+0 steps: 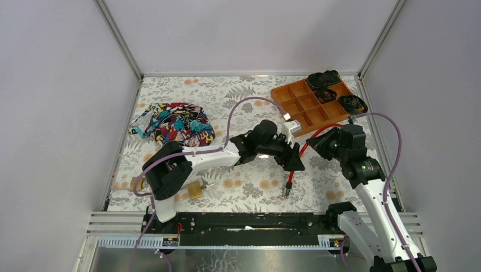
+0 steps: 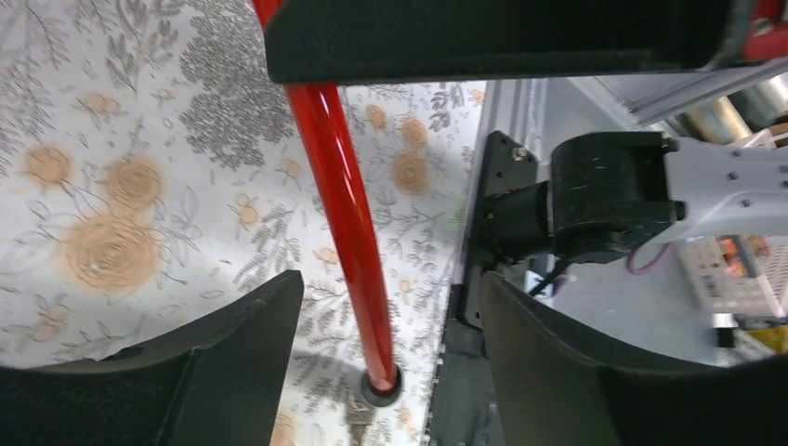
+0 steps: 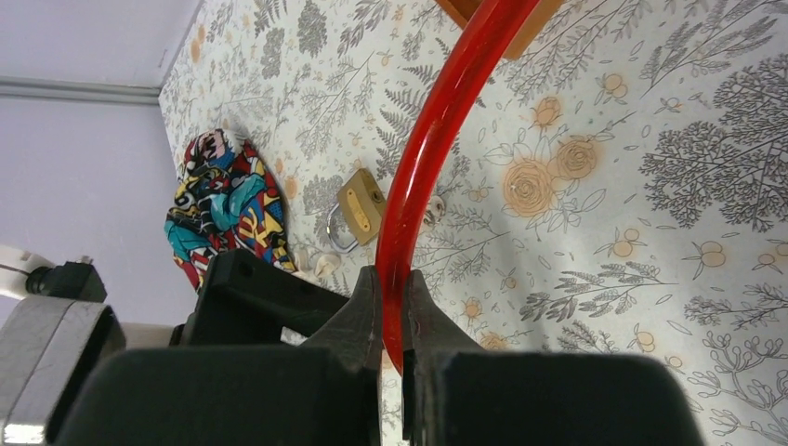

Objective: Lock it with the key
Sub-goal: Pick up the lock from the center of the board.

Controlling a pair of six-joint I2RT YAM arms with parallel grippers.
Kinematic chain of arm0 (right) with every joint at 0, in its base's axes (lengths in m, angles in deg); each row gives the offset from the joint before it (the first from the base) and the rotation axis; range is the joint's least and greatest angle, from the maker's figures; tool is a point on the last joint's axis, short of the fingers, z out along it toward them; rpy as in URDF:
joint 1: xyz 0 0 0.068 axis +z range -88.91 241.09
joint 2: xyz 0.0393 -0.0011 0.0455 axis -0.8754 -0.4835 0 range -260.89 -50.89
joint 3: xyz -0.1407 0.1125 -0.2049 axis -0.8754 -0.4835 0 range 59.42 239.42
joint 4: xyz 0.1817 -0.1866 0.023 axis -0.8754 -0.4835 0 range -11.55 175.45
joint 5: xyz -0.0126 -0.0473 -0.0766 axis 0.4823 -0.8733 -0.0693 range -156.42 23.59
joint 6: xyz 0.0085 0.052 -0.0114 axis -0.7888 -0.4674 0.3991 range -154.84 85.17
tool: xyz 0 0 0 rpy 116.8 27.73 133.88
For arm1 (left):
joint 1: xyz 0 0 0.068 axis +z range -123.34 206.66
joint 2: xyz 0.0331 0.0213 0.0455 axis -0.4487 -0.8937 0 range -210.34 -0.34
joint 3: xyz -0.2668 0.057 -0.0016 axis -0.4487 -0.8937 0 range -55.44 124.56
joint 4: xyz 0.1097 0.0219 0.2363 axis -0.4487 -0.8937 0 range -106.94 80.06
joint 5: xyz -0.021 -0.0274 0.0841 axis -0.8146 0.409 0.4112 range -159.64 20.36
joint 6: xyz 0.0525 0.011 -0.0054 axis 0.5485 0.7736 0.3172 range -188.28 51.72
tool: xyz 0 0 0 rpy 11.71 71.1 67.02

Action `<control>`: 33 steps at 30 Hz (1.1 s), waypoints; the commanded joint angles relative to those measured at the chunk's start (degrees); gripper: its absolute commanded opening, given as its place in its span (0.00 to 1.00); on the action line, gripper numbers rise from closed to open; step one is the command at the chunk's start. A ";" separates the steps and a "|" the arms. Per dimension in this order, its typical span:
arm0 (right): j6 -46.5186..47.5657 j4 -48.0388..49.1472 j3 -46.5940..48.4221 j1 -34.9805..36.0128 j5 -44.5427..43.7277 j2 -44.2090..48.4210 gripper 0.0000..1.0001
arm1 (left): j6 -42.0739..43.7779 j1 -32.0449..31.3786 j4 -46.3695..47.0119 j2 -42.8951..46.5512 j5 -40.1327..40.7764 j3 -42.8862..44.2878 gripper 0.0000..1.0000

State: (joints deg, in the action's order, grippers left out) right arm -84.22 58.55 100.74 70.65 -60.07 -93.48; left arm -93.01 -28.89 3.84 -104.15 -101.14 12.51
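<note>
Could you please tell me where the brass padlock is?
In the top view, the brass padlock lies near the table's front edge, just right of the left arm, left of the red cable.

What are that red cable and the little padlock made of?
The red cable is probably plastic or rubber coated: glossy, with a highlight along its curve. The padlock looks like brass, with a dull gold body and a silvery metal shackle.

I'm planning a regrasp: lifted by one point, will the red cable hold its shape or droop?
Probably springy rather than limp: the red cable holds a smooth arc out of the shut right gripper. Its glossy sheath looks slippery, so it may slide in a light grip. Its far end lies on the table and would likely drag.
</note>
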 commanded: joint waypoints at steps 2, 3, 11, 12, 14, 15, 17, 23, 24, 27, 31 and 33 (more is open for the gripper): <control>-0.18 2.20 5.17 0.55 3.70 -0.15 0.00 | 5.89 -0.35 7.38 -2.10 2.36 1.88 0.62; -0.23 2.20 5.44 0.55 3.90 -0.04 0.00 | 6.00 -0.36 9.35 -2.25 2.10 1.32 0.54; 10.56 -2.09 13.35 0.45 7.59 -2.29 0.11 | -0.29 1.05 12.99 0.48 0.84 -0.15 0.00; 15.13 -5.90 17.68 0.46 7.47 -3.64 0.22 | -1.07 1.84 13.01 2.87 0.24 -1.24 0.00; 24.31 -12.80 27.66 0.46 7.41 -6.59 0.41 | -0.86 3.62 11.87 6.98 -1.46 -3.43 0.00; 28.98 -15.62 31.90 0.46 8.36 -7.76 0.47 | -0.09 4.52 11.16 9.12 -2.73 -4.49 0.00; 36.46 -19.69 38.75 0.46 9.35 -9.54 0.52 | 2.47 6.07 9.02 13.21 -6.92 -5.82 0.00; 48.85 -24.21 46.23 0.46 10.30 -13.79 0.69 | 10.66 10.54 1.96 26.12 -13.83 -8.80 0.00; 51.27 -23.95 45.91 0.46 11.30 -13.77 0.71 | 9.70 11.99 0.85 27.96 -13.29 -8.97 0.00; 55.78 -21.61 43.23 0.37 13.39 -12.11 0.80 | 5.53 17.04 -0.30 32.41 -14.50 -10.26 0.00; 60.22 -18.90 39.23 0.37 21.53 -9.55 0.90 | 8.90 20.05 -0.43 38.66 -15.83 -13.12 0.00; 60.94 -16.96 37.10 0.37 21.89 -9.60 0.90 | 12.81 20.22 -1.05 41.28 -17.63 -13.93 0.00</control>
State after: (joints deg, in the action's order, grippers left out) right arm -29.82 37.70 140.11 70.85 -44.50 -104.61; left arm -86.23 -9.09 2.18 -67.67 -114.41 0.07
